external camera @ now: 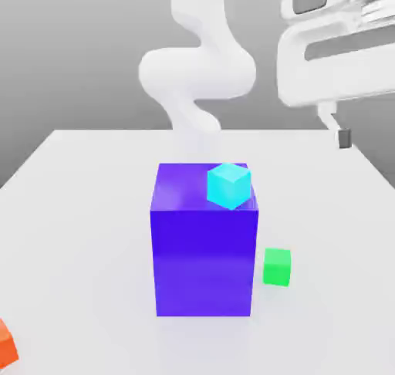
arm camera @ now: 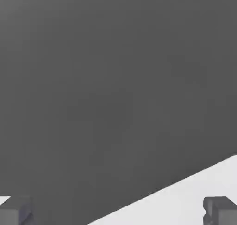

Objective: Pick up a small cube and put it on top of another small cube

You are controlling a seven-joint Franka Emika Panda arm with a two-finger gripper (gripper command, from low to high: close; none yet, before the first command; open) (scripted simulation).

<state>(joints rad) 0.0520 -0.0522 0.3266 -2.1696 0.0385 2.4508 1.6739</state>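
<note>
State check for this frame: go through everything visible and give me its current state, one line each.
Gripper: open, holds nothing, high at the exterior view's right.
Cyan cube: resting on the blue block, near its corner, turned askew.
Blue block: upright on the table, carrying the cyan cube.
Green cube: on the table beside the blue block, untouched.
Orange block: on the table, cut off by the frame edge.
Table: white, flat.

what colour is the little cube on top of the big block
Cyan cube, on the blue block; clearest in the exterior view.
</note>
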